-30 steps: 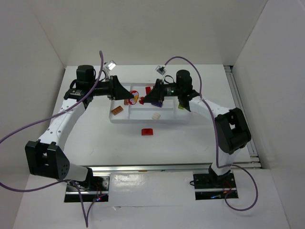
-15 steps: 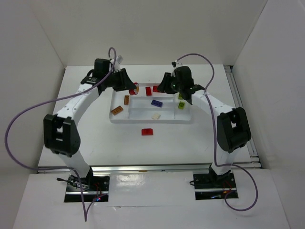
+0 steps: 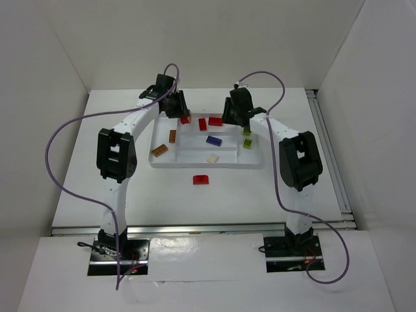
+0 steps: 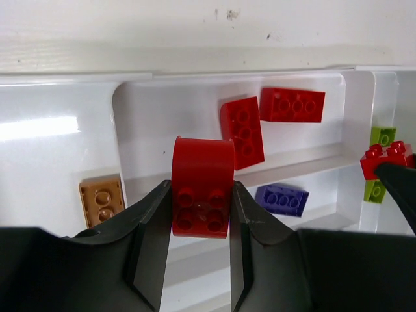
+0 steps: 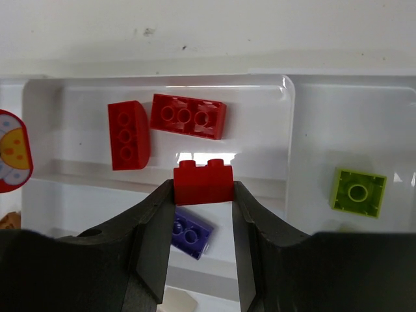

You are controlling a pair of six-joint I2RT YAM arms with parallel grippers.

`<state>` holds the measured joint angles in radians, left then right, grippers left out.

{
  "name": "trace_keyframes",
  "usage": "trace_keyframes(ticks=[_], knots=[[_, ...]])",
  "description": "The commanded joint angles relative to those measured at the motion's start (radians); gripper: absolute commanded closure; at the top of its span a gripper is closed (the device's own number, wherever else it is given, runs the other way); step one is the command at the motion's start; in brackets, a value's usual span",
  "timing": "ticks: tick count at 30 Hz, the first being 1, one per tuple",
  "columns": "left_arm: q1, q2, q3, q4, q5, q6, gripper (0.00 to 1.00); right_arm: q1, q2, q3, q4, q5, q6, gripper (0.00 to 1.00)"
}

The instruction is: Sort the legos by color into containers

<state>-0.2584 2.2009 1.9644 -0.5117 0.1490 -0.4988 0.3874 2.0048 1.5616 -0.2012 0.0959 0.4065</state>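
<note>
My left gripper (image 4: 201, 195) is shut on a red curved brick (image 4: 203, 162), held above the far middle slot of the white tray (image 3: 207, 164). Beside it my right gripper (image 5: 203, 195) is shut on a small red brick (image 5: 203, 182) over the same slot. Two red bricks (image 5: 128, 134) (image 5: 188, 116) lie in that far slot. A blue brick (image 3: 214, 140) sits in the slot nearer me and a cream one (image 3: 212, 157) in the nearest. Orange-brown bricks (image 3: 160, 150) lie in the left end section, lime green (image 3: 248, 143) in the right. From above, the grippers (image 3: 184, 117) (image 3: 229, 119) face each other.
One red brick (image 3: 201, 179) lies on the table just in front of the tray. White walls close in the table at the back and both sides. Purple cables loop off both arms.
Both arms have swung from over the tray's middle toward its far slot, each still holding its red brick. The bricks in the tray have not moved.
</note>
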Motion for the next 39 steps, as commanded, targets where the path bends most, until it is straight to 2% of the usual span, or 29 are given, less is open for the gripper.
trace_keyframes(ticks=[1,7,9,10,12,13,16,17,20,24,26,31,35,39], knots=[[-0.012,0.028,0.073,-0.030,-0.046,0.026,1.00,-0.012,0.014,0.058,-0.011,0.063,-0.009,0.89],[-0.012,0.065,0.105,-0.040,-0.034,0.048,1.00,-0.021,0.028,0.035,0.031,0.093,0.000,0.84],[-0.012,0.065,0.114,-0.040,-0.034,0.048,0.94,-0.021,0.043,0.054,0.031,0.093,0.009,0.83],[-0.012,0.065,0.114,-0.040,-0.034,0.048,0.84,-0.021,0.055,0.054,0.031,0.093,0.009,0.80],[-0.012,0.074,0.123,-0.040,-0.043,0.048,0.72,-0.021,0.078,0.081,0.020,0.077,0.009,0.74],[-0.012,0.074,0.123,-0.050,-0.054,0.048,0.58,-0.021,0.098,0.092,0.011,0.068,0.009,0.66],[-0.012,0.074,0.123,-0.050,-0.054,0.048,0.30,-0.021,0.112,0.114,0.011,0.068,0.009,0.48],[-0.012,0.074,0.123,-0.050,-0.054,0.048,0.23,-0.021,0.121,0.123,0.011,0.068,0.009,0.34],[-0.012,0.065,0.123,-0.050,-0.054,0.057,0.10,-0.021,0.111,0.133,0.002,0.059,0.009,0.23],[-0.021,0.052,0.123,-0.050,-0.054,0.057,0.09,-0.021,0.036,0.075,0.020,0.059,0.000,0.23],[-0.030,0.010,0.114,-0.059,-0.054,0.057,0.09,-0.021,-0.041,0.036,0.031,0.045,0.000,0.28],[-0.039,-0.125,0.054,-0.059,-0.054,0.034,0.10,0.025,-0.222,-0.194,0.068,0.011,-0.011,0.31],[-0.039,-0.272,-0.048,-0.036,-0.074,-0.006,0.11,0.135,-0.371,-0.362,0.057,-0.015,-0.034,0.25],[-0.048,-0.398,-0.171,-0.001,-0.097,-0.026,0.14,0.270,-0.422,-0.468,0.020,-0.033,-0.069,0.13]])
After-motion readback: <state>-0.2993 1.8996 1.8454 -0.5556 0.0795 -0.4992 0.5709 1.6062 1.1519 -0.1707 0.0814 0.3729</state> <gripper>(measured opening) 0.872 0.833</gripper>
